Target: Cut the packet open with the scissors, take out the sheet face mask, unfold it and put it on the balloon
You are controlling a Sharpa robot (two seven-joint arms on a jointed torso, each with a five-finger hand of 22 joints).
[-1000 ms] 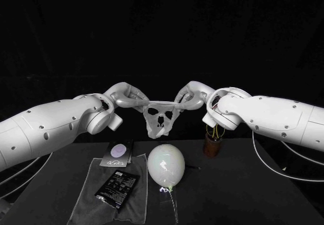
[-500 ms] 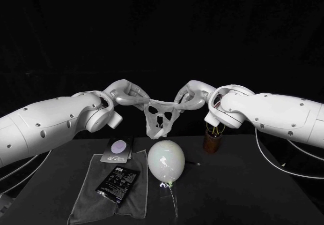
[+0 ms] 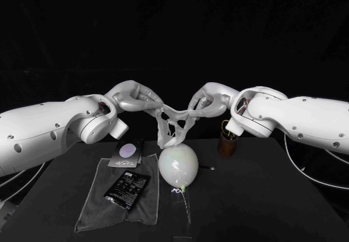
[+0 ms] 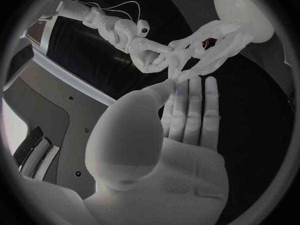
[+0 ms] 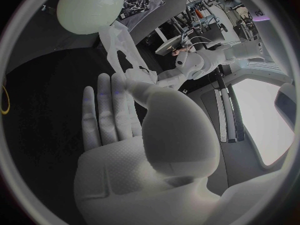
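Between my two hands hangs the white sheet face mask [image 3: 173, 123], stretched out with its eye and mouth holes showing. My left hand [image 3: 136, 98] pinches its one top corner, my right hand [image 3: 209, 101] the other. The mask's lower end hangs just above the top of the pale balloon [image 3: 178, 165], which lies on the table. In the left wrist view the mask [image 4: 209, 55] runs from my fingertips [image 4: 181, 87] towards the balloon [image 4: 244, 12]. In the right wrist view the mask [image 5: 119, 47] hangs near the balloon [image 5: 89, 7]. The cut black packet [image 3: 126, 189] lies on a grey cloth [image 3: 120, 209].
A brown bottle-like holder [image 3: 228, 146] with yellow loops stands right of the balloon. A small dark card with a pale round mark [image 3: 127, 153] lies at the cloth's far end. A thin string [image 3: 186, 209] trails from the balloon's knot towards the table's front.
Both hands have come a little higher and nearer with the mask, and its bottom end still hangs just over the balloon's top.
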